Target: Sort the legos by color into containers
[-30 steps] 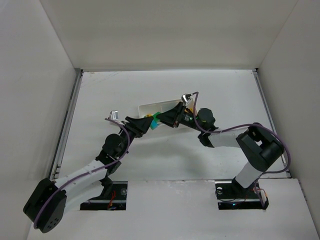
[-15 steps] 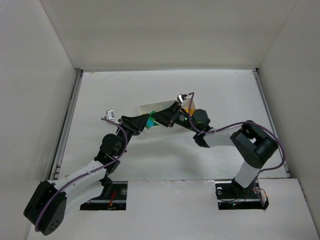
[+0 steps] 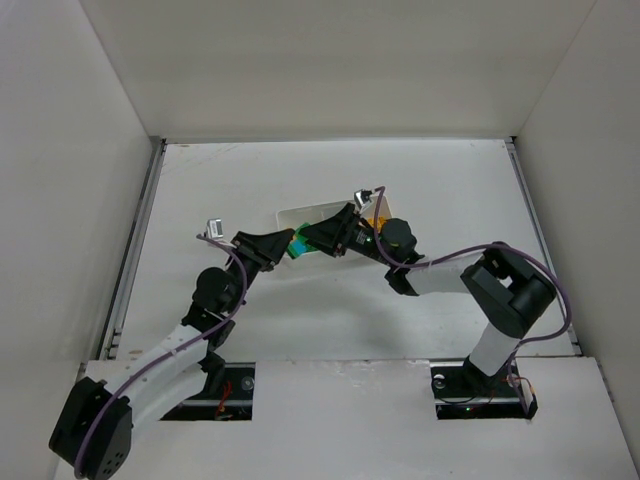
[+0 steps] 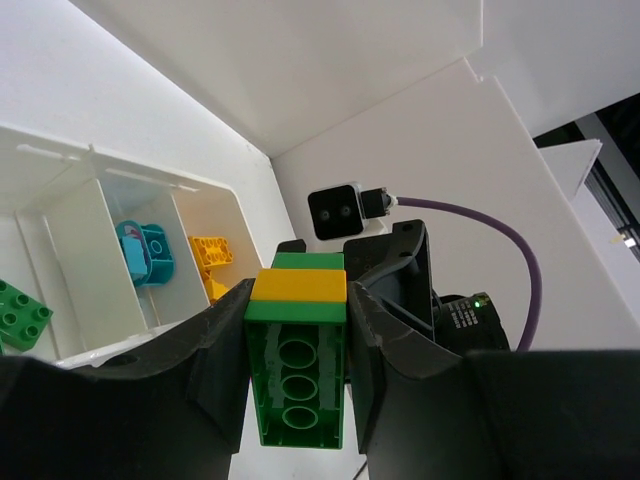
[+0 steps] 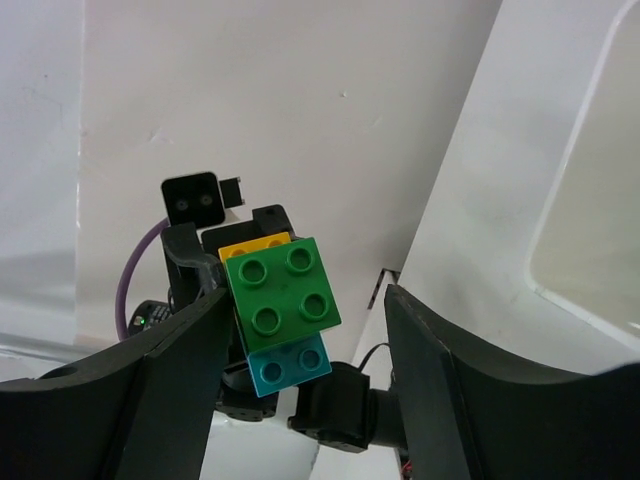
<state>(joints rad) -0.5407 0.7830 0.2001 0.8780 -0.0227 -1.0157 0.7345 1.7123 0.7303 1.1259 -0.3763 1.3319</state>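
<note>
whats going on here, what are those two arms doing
A robot is sorting toy bricks by colour into a white tray. Right now the left end effector is clamped on a joined stack of green, yellow and cyan bricks. The right end effector has its fingers open on either side of that stack, not gripping it. The tray holds green, cyan and yellow bricks, one colour per compartment.

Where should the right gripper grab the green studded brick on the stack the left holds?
Take the green studded brick by its two flat side walls, coming straight at the stud face: the open right gripper flanks it there, a gap only on the right. The left gripper clamps the stack on its long green base, so the end brick's sides look free.
</note>
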